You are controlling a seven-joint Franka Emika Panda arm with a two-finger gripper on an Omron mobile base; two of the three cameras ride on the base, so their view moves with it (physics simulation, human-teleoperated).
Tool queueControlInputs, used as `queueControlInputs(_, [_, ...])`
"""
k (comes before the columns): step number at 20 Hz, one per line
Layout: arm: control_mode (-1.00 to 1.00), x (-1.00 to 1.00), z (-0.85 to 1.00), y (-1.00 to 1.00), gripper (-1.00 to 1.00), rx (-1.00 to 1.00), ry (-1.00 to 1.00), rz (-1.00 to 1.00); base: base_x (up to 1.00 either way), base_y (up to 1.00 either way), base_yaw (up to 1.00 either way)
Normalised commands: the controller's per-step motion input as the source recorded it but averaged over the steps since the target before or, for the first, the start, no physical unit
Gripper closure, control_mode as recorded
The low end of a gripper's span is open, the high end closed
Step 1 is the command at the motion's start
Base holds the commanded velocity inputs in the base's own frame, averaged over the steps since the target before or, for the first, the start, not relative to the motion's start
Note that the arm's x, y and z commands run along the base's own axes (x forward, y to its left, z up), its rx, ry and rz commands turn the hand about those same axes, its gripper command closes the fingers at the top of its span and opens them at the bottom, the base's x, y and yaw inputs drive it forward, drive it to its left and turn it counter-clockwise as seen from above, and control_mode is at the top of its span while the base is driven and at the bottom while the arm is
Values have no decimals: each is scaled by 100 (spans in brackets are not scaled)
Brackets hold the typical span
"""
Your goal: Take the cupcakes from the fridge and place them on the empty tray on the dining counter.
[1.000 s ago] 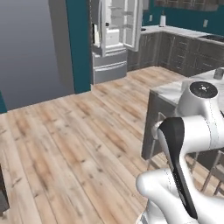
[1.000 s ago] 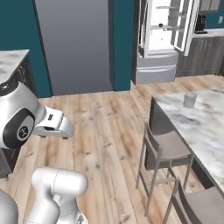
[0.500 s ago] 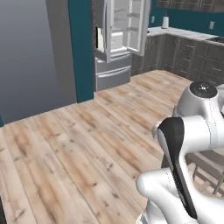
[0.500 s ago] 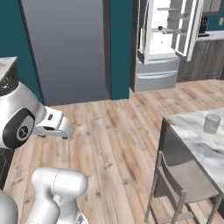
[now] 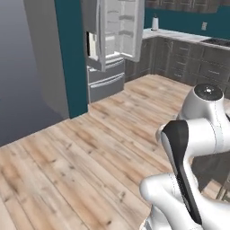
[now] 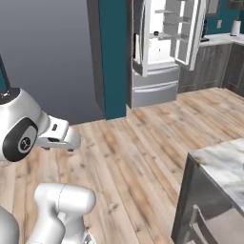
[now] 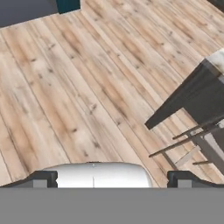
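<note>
Cupcakes can't be made out yet; the fridge [image 5: 110,45] is seen across the wood floor [image 5: 90,152], grey steel, doors swung wide, white inside. Gripper [image 7: 111,179] fingers are spread, nothing held.

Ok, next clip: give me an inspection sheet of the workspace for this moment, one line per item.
Surface: pale wood plank floor; a corner of the marble dining counter on the right.
Job's things: fridge ahead, doors open, white shelves showing; cupcakes and tray too far to make out.
Clutter: a pale upright item on the back counter.
End effector: open, holding nothing, over the floor.
Cables: nothing seen.
Surroundings: teal walls, dark grey cabinets, a stool by the counter.
</note>
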Motion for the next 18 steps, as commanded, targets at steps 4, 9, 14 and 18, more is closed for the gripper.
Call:
queueControlInputs(4, [100,0,0,0,-100,0,0,0,100,12,-26])
queueControlInputs(9, [100,0,0,0,-100,0,0,0,100,0,-22])
queueControlInputs(14, [100,0,0,0,-100,0,0,0,100,0,-22])
queueControlInputs(18, [100,0,0,0,-100,0,0,0,100,0,-26])
